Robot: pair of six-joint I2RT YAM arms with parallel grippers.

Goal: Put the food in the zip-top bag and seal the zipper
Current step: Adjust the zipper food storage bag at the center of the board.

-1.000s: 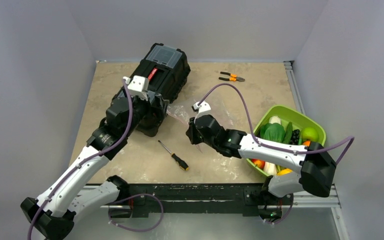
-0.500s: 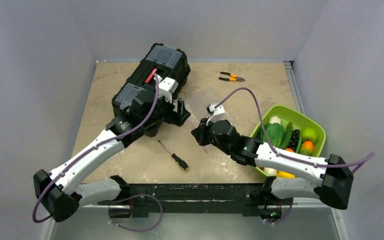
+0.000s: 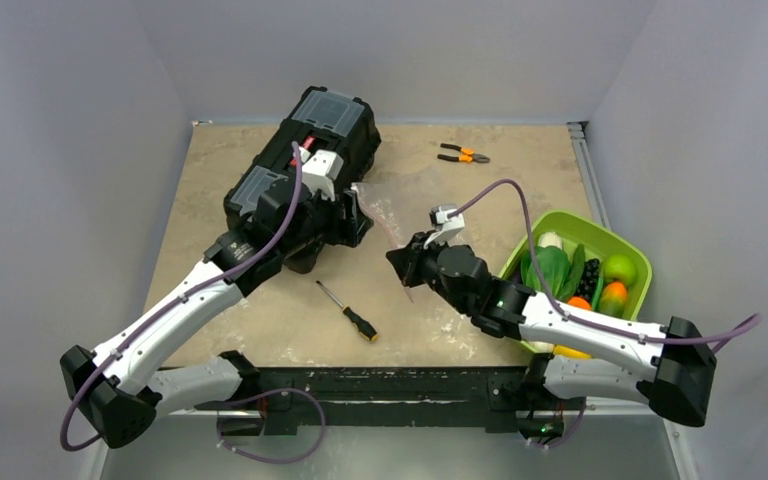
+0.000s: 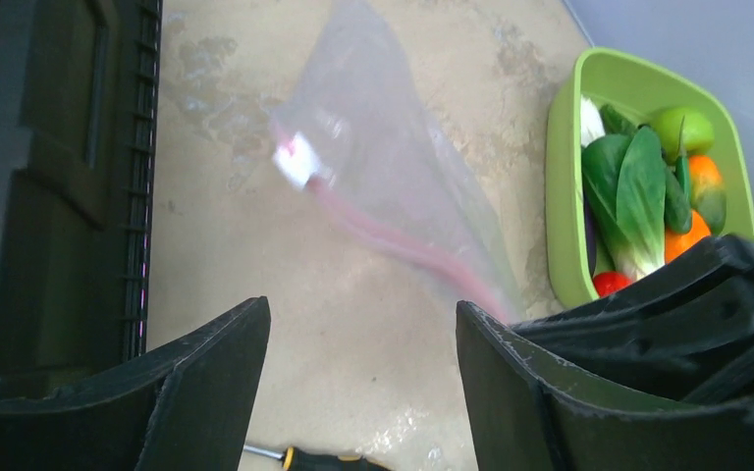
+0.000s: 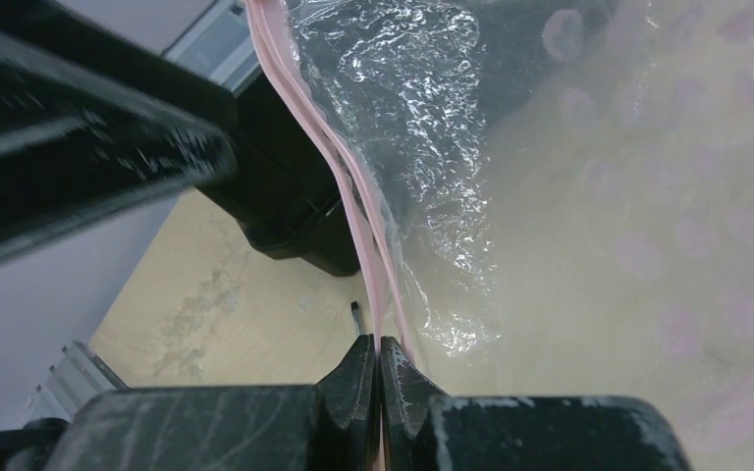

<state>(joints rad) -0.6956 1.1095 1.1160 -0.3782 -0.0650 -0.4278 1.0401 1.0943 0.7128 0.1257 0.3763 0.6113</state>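
The clear zip-top bag hangs stretched between the toolbox and my right gripper. In the right wrist view my right gripper is shut on the pink zipper at one end of the bag. My left gripper is open and empty beside the bag's far end. In the left wrist view its fingers stand wide apart above the table, with the bag, the zipper and a white slider ahead. The food lies in the lime-green bowl.
A black toolbox lies at the back left, close to my left gripper. A screwdriver lies on the table in front of it. Orange-handled pliers lie at the back. The bowl stands at the right edge.
My left arm has swung right from over the toolbox to beside the bag. My right gripper has lifted the bag's end a little.
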